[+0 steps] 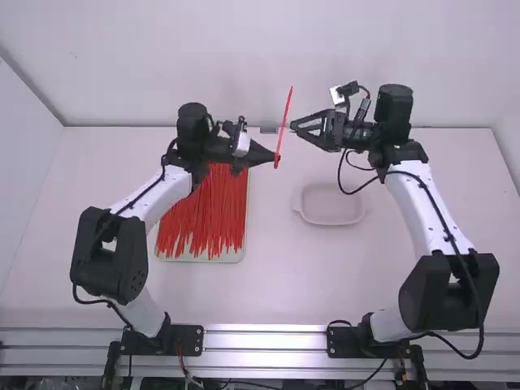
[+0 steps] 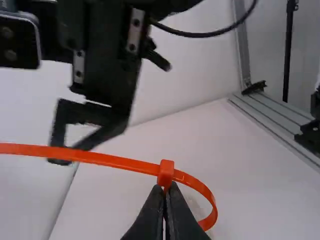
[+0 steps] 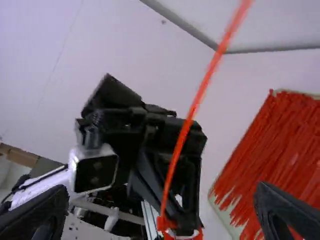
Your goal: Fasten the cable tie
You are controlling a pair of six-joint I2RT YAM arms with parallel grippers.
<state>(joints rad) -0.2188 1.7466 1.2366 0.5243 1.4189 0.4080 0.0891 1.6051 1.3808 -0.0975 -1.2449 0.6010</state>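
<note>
Two fingers of the left gripper (image 2: 164, 190) pinch shut just under the head of the orange cable tie (image 2: 116, 163), held aloft near the tabletop's far edge. The right gripper (image 1: 297, 124) gapes wide beside the strap. It looks light, springy and slick, so the long level tail seems the best hold. A small loop is already threaded.

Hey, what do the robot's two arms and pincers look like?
The left arm and right arm have white links and black joints. The left pincer and right pincer are black, two-fingered. A black cable loops along the right arm.
</note>
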